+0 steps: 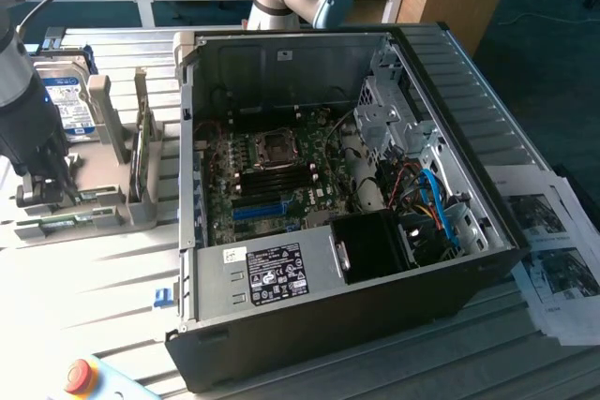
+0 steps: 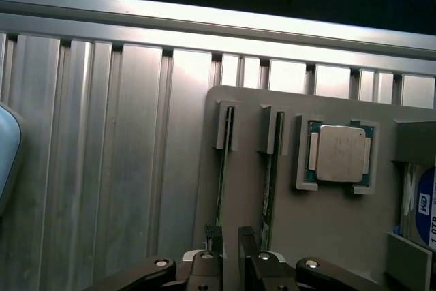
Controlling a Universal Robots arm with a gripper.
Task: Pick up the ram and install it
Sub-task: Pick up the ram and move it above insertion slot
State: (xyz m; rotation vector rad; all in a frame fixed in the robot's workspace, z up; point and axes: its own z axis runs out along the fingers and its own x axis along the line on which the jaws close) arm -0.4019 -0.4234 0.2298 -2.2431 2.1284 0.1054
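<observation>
Two rams stand on edge in slots of a grey holder point(image 2: 327, 223); in the wrist view they are thin green strips, one ram point(image 2: 221, 182) nearer the holder's rim and a second ram point(image 2: 268, 189) beside it. My gripper point(image 2: 229, 240) hangs low over their near ends, jaws a narrow gap apart with nothing gripped between them. One finger point(image 2: 248, 257) sits between the two sticks. In the exterior view the gripper point(image 1: 49, 186) is down at the holder on that view's left, just above a green ram point(image 1: 70, 223). The motherboard's black slots point(image 1: 277, 175) lie inside the open case.
The holder also carries a silver processor point(image 2: 338, 153) and a hard drive point(image 1: 71, 100). The open computer case point(image 1: 450, 119) fills the middle of the ribbed metal table point(image 1: 84, 288). Papers point(image 1: 553, 259) lie at the exterior view's right, and a red button point(image 1: 79, 375) sits near the front.
</observation>
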